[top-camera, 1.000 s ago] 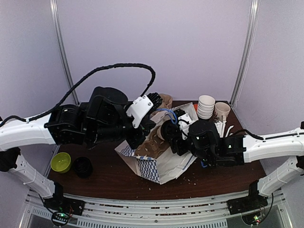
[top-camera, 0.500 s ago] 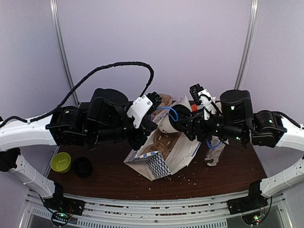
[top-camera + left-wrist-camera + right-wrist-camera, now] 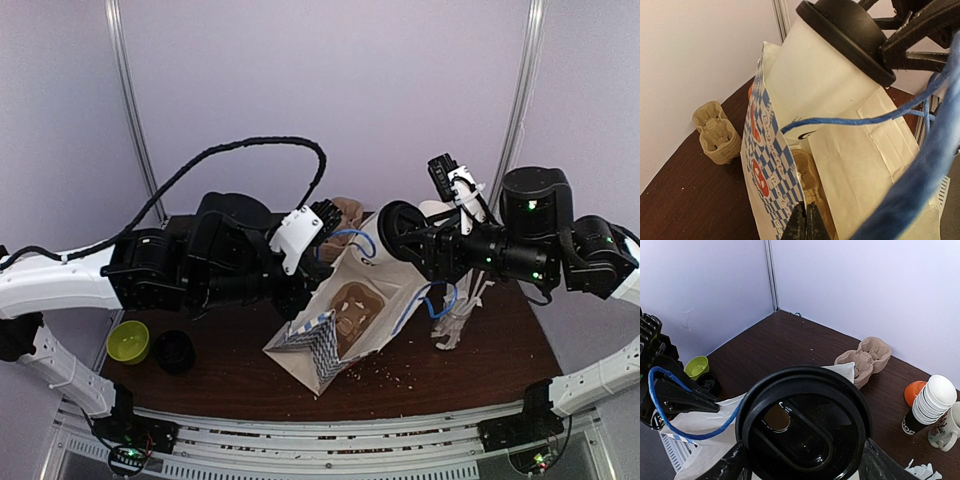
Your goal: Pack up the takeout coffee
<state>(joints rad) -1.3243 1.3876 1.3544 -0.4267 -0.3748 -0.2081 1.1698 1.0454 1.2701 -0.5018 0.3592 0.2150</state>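
Right claw (image 3: 402, 232), spread wide, grips the tilted cup (image 3: 820, 85) at its dark lid, base inside the checked bag (image 3: 767, 165) mouth above the carrier tray (image 3: 350, 305); left claw (image 3: 805, 222), closed, pinches the bag rim.

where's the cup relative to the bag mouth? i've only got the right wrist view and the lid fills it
observer: the cup is tilted on its side in the right tool, with its base at the mouth of the bag and not yet down inside
operator: is the carrier in there
observer: yes, the carrier tray lies inside the bag
operator: what's holding the bag open
observer: the left tool is shut on the bag's checked edge
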